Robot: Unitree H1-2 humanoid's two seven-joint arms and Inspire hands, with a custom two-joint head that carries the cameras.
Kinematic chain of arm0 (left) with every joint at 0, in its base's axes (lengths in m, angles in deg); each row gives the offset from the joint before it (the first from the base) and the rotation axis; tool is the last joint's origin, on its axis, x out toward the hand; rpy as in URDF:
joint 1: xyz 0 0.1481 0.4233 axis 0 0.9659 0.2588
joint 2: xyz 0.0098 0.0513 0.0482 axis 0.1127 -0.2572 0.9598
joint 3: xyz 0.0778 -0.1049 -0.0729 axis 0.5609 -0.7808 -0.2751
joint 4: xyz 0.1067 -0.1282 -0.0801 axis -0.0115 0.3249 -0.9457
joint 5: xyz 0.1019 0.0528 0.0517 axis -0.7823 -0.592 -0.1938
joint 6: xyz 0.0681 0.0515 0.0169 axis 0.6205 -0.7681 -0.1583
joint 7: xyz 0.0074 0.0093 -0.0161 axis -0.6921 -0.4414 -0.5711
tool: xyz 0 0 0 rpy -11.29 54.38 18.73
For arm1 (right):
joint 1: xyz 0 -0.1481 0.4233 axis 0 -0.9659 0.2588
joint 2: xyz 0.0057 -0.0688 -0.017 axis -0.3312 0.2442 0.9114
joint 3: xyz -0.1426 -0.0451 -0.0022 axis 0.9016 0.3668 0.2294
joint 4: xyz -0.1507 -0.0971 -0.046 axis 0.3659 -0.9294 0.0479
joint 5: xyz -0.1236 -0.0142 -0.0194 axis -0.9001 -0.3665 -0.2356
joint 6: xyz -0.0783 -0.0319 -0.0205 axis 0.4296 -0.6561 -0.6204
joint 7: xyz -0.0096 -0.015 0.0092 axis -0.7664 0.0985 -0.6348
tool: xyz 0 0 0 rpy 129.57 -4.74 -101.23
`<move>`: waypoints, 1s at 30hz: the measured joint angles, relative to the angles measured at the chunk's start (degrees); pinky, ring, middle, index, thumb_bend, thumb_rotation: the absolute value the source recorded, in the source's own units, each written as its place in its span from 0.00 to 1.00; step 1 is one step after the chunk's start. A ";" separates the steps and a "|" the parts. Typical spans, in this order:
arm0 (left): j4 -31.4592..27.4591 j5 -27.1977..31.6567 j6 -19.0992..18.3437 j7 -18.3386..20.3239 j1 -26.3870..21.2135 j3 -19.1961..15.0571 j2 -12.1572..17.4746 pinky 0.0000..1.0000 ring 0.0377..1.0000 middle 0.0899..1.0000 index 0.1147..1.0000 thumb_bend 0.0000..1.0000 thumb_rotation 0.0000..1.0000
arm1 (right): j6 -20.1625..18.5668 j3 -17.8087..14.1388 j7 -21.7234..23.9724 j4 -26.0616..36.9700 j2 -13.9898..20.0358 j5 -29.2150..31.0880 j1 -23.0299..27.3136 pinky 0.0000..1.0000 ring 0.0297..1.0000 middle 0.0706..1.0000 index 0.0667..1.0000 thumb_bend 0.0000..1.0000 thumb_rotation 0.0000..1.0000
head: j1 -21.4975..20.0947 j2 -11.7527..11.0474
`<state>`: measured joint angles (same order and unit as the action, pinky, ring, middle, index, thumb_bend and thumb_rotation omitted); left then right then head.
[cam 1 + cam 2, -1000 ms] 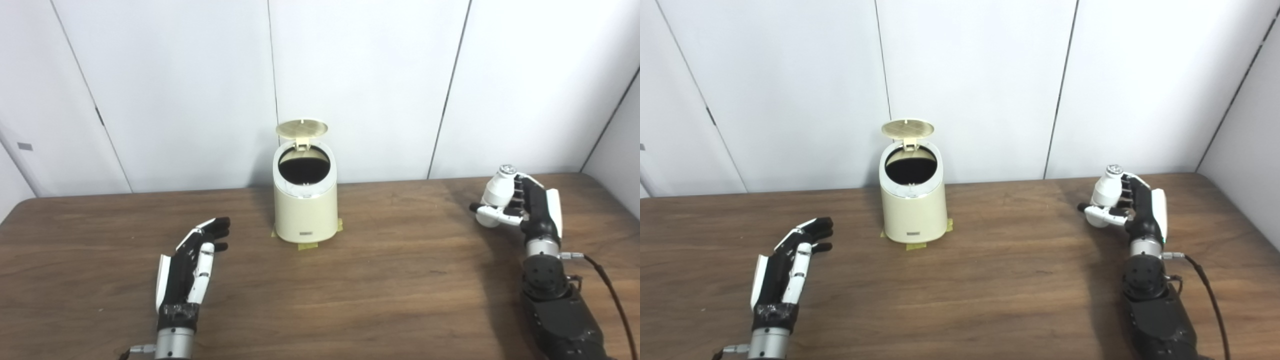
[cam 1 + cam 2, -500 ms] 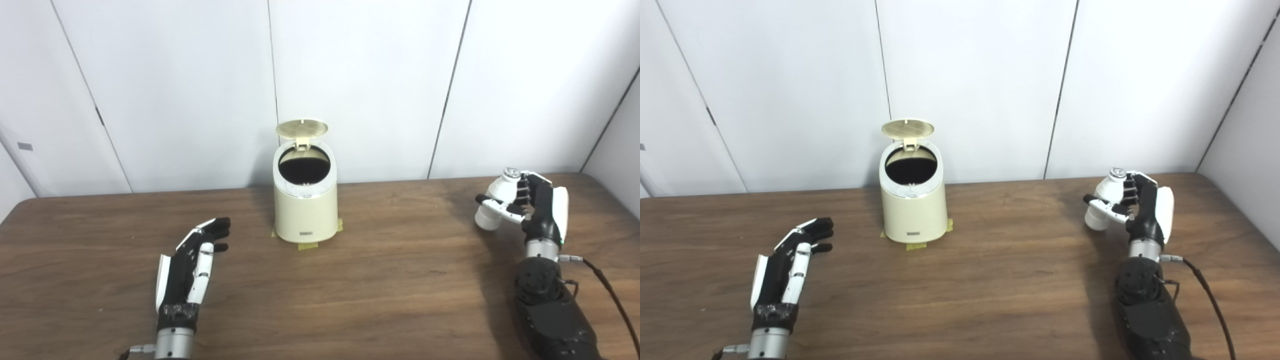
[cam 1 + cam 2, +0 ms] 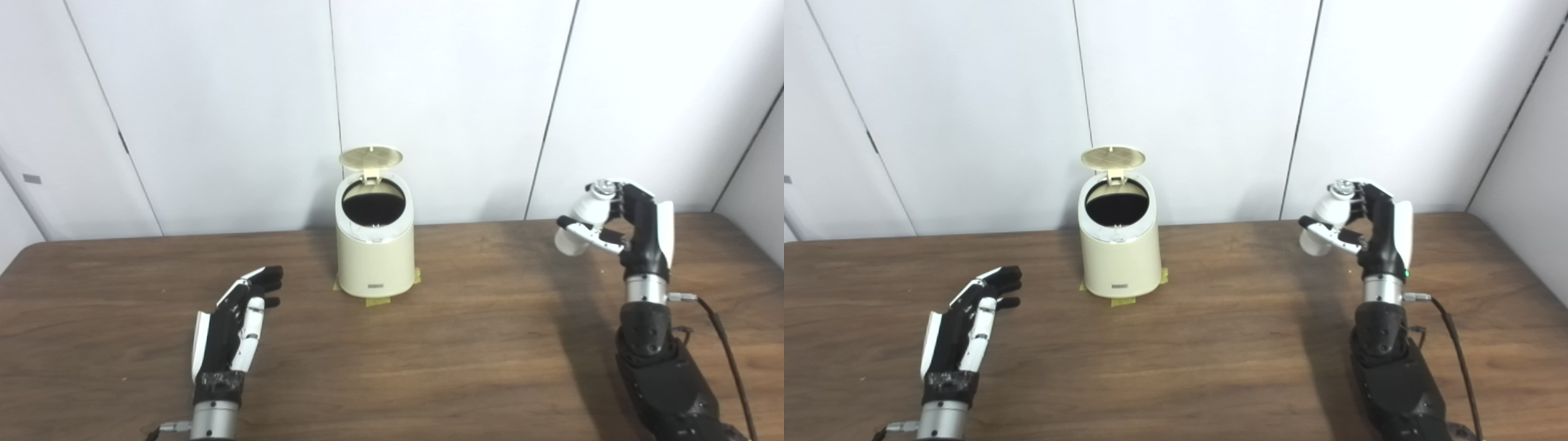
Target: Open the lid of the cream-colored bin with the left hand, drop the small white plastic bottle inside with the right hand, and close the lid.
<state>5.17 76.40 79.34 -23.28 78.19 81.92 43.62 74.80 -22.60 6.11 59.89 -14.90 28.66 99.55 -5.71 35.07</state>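
The cream-colored bin stands at the back middle of the table with its round lid tipped up and open, showing a dark inside. My right hand is shut on the small white plastic bottle and holds it tilted above the table, well to the right of the bin. The bottle also shows in the right eye view. My left hand is open and empty, held upright above the table to the front left of the bin.
The bin sits on yellow tape strips stuck to the wooden table. White wall panels stand just behind the table's far edge. A black cable runs from my right wrist.
My right hand has lifted the bottle up and moved it left toward the bin. The left hand and the bin have not moved.
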 measured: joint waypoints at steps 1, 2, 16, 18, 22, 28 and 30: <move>0.01 -0.10 0.00 0.00 0.01 0.00 0.02 0.70 0.75 0.74 0.71 0.13 0.75 | 0.03 0.13 0.74 1.51 -0.42 0.69 -0.09 0.36 0.39 0.46 0.48 0.51 0.00 | 0.00 0.00; 0.03 -0.17 0.01 0.00 0.00 0.02 0.02 0.70 0.75 0.74 0.72 0.14 0.76 | 0.15 0.35 1.77 3.02 -0.73 1.16 -0.13 0.36 0.39 0.46 0.48 0.52 0.00 | 0.00 0.00; 0.86 -1.00 -0.50 -0.42 -0.49 0.24 -0.11 0.69 0.75 0.75 0.72 0.14 0.76 | -4.67 4.13 11.90 24.14 -7.27 1.81 -0.54 0.36 0.42 0.44 0.47 0.52 0.00 | 0.17 -0.79; 1.51 -1.00 -0.59 -0.51 -0.97 0.16 -0.08 0.69 0.75 0.75 0.73 0.14 0.73 | -5.66 4.87 12.79 26.90 -8.50 1.11 -0.55 0.36 0.42 0.44 0.46 0.52 0.00 | 0.35 -1.14; 2.80 -1.00 -0.70 -0.63 -1.89 0.14 -0.07 0.69 0.76 0.76 0.74 0.16 0.72 | -5.57 6.77 14.02 27.58 -9.68 -1.02 -0.02 0.33 0.40 0.45 0.49 0.51 0.00 | 0.70 -1.49; 2.88 2.92 -3.80 -0.19 -1.79 -1.26 -0.61 0.72 0.77 0.76 0.75 0.25 0.74 | -5.14 7.80 16.36 27.62 -10.89 -0.67 0.48 0.34 0.40 0.45 0.49 0.51 0.00 | 1.67 -1.84; 2.87 3.56 -4.73 -0.11 -1.83 -1.47 -0.73 0.73 0.78 0.77 0.75 0.26 0.76 | -5.15 8.31 17.14 27.75 -11.42 -0.70 0.56 0.34 0.40 0.45 0.49 0.51 0.00 | 1.76 -1.93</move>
<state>8.04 79.96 74.61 -23.38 76.36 80.45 42.89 69.65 -14.29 23.24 87.63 -26.32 27.96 100.11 -3.96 33.13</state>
